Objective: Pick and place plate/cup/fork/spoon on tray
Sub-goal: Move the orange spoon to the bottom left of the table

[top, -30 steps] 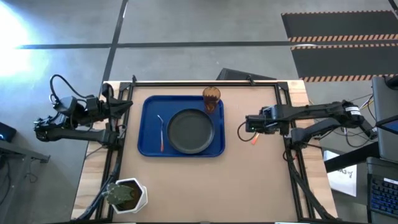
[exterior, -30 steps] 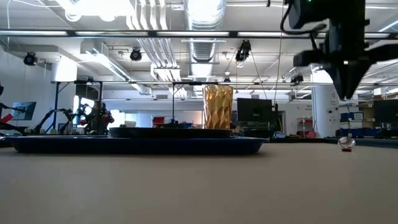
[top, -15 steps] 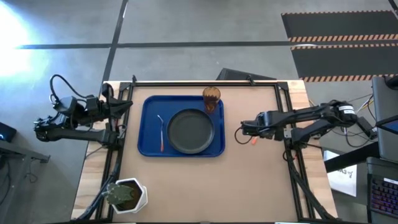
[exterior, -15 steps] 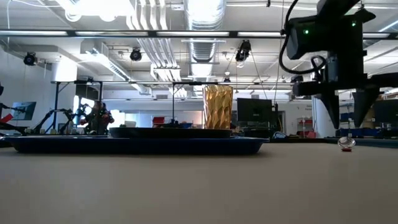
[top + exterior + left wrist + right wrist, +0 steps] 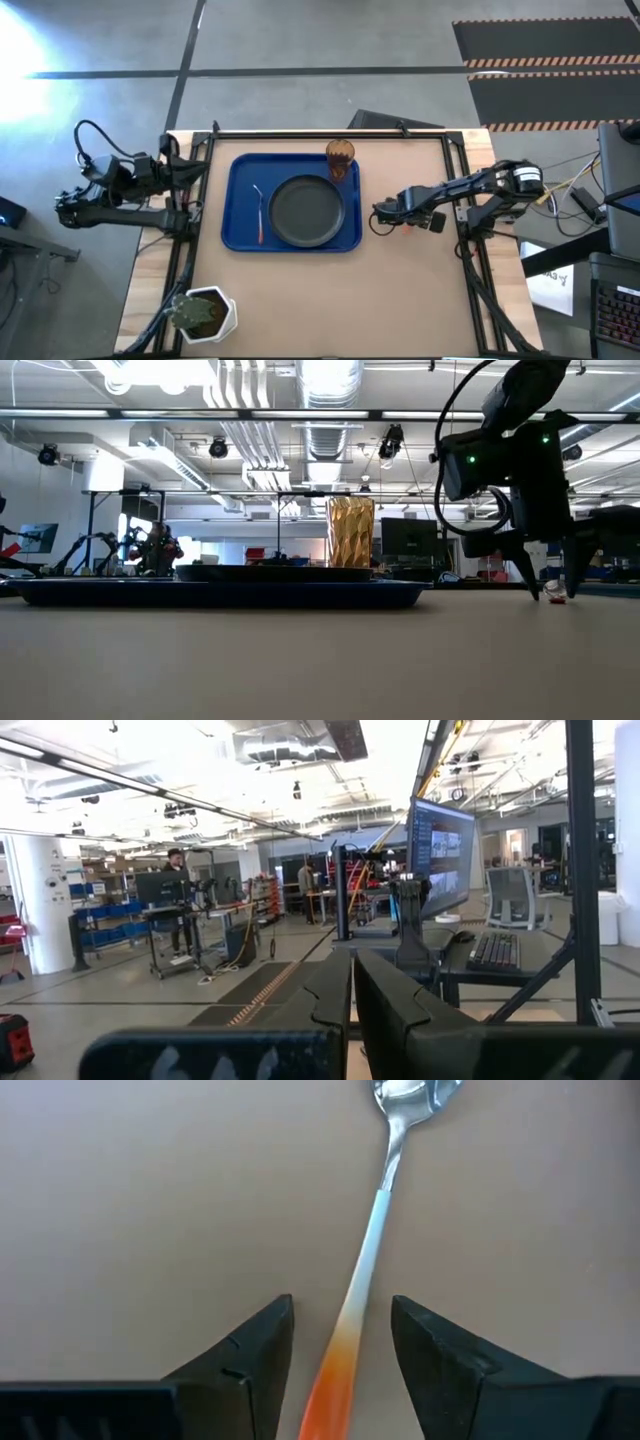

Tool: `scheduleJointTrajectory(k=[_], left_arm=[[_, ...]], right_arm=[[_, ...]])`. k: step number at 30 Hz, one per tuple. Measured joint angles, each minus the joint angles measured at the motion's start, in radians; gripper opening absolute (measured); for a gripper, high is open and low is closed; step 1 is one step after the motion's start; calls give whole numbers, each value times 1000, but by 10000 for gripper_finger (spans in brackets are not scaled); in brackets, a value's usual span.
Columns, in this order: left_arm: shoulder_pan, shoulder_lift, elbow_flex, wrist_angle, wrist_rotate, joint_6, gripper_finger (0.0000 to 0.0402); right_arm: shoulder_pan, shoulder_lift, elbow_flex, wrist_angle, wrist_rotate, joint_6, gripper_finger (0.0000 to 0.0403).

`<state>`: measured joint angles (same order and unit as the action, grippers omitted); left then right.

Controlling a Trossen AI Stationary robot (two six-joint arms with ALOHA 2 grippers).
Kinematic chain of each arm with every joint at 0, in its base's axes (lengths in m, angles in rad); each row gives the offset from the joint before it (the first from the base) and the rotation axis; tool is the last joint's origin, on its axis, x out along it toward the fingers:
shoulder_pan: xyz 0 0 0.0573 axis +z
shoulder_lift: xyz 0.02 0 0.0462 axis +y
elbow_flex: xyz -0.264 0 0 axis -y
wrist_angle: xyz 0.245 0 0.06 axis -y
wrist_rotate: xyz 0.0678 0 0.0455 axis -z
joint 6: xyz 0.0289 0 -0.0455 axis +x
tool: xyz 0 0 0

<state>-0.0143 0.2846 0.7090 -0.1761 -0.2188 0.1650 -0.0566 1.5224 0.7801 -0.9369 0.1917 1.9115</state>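
The right hand (image 5: 383, 213) is low over the brown surface (image 5: 330, 290), just right of the blue tray (image 5: 236, 200). Its 2 fingers (image 5: 255, 1350) are part open, one on each side of the spoon's (image 5: 372, 1240) orange handle, and they hold nothing. The spoon lies flat on the surface. The dark plate (image 5: 306, 211) and the fork (image 5: 260, 214) lie on the tray. The amber cup (image 5: 340, 158) stands at the tray's far right corner. The left hand (image 5: 205, 167) waits at the left edge, closed tight.
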Motion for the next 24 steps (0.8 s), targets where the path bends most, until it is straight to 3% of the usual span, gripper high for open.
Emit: scheduleJointTrajectory(k=[6,13,24], left_arm=[[0,-41,0,-1,0,0,0],[0,-104,0,-38,1,-1,0],[0,-137,0,-43,1,0,0]], right_arm=[[0,51,-1,24,-1,40,135],[-1,46,0,46,6,5,21],[90,38,62,107,-9,7,9]])
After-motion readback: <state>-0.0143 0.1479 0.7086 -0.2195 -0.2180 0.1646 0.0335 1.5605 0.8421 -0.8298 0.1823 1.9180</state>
